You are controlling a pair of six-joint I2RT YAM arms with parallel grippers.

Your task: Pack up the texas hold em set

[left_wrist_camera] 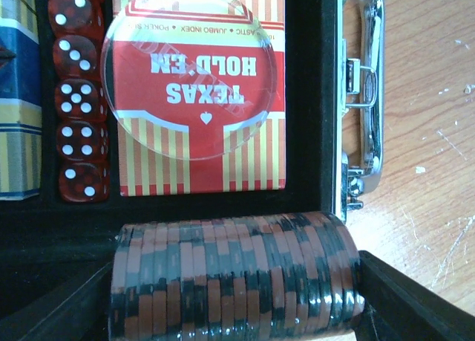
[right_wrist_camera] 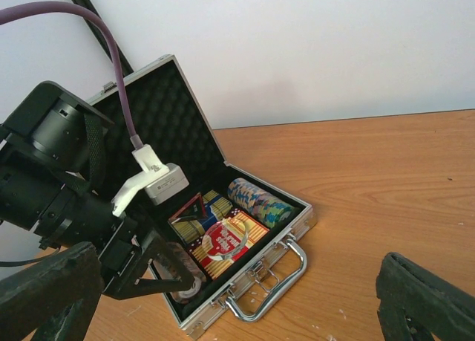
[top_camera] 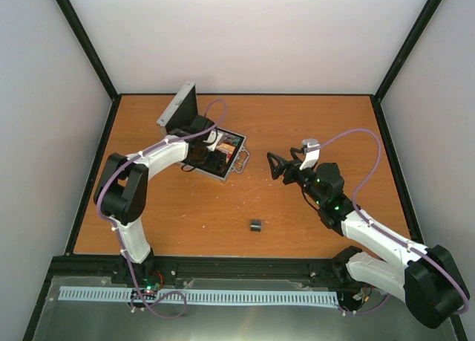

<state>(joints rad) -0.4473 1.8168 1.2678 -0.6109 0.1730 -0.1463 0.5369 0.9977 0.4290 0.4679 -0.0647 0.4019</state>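
Left wrist view: the left gripper (left_wrist_camera: 236, 307) clamps a stack of red-and-black striped chips (left_wrist_camera: 236, 270) end to end, one finger against each end, the stack lying on its side over the black-lined aluminium case (right_wrist_camera: 303, 221). Whether the chips rest on the lining or hang just above it cannot be told. Just beyond them lies a red Texas Hold'em card box (left_wrist_camera: 200, 176) with a clear round button (left_wrist_camera: 189, 73) on top. A column of red dice (left_wrist_camera: 78, 99) sits beside the box, and a blue card box (left_wrist_camera: 18, 118) beyond the dice. The metal handle (left_wrist_camera: 375, 133) runs along the case's outer wall.

From the right wrist, the lid (right_wrist_camera: 167, 125) stands upright. A red-edged black triangle (right_wrist_camera: 191, 207) lies inside, and a roll of blue-mix chips (right_wrist_camera: 260, 201) lies along the far side.

From above, the right gripper (top_camera: 273, 166) hangs over the table (top_camera: 319, 222), well apart from the case, fingers spread wide and holding nothing. A small dark object (top_camera: 255, 225) lies alone near the front edge.
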